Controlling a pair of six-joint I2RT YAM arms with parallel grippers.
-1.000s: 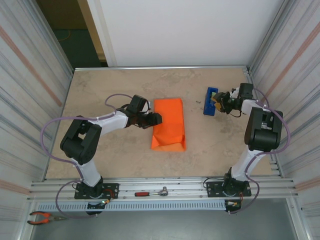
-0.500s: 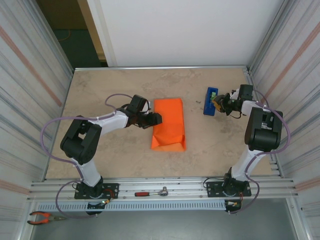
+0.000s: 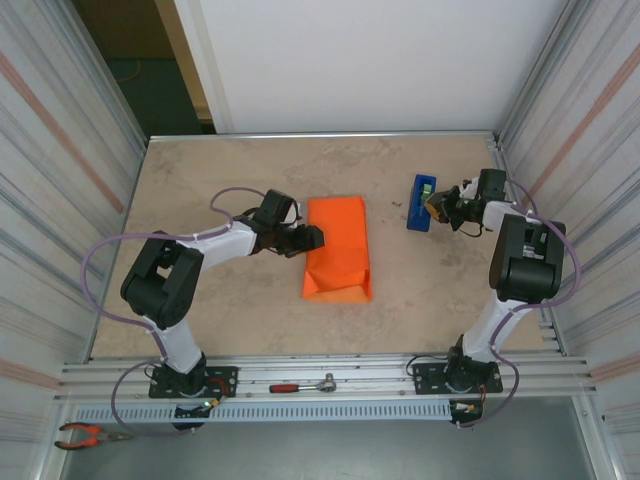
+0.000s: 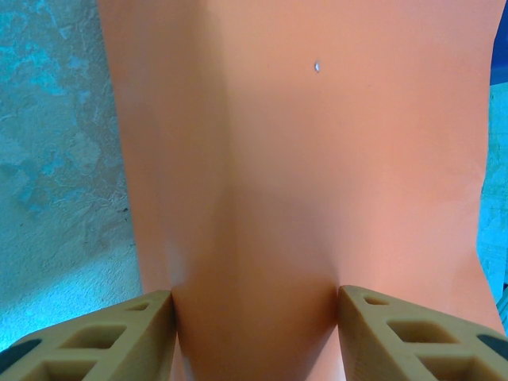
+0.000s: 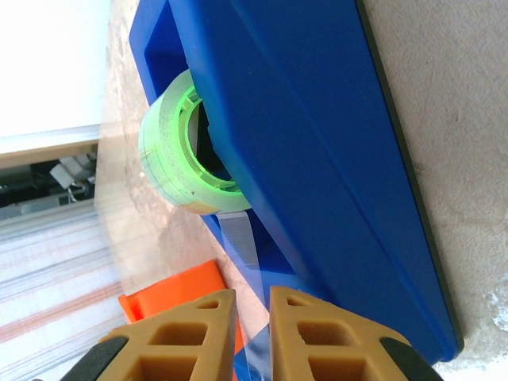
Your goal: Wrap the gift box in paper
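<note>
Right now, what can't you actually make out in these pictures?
1. Gift box: the bright orange paper sheet covers it in the top and left wrist views.
2. Whether the right pincer grips the clear tape strip: right wrist view, its own fingers hide the contact.

top: overhead, whole table [image 3: 220, 180] | wrists: close, forward-facing | shared: paper [image 3: 338, 250]

We see a beige mottled tabletop [image 3: 250, 170] boxed by striped curtains at 9 and 3 o'clock, white panel [image 3: 360, 60] at 12, dark doorway [image 3: 130, 60] at 11, aluminium rails [image 3: 370, 368] at 6.
</note>
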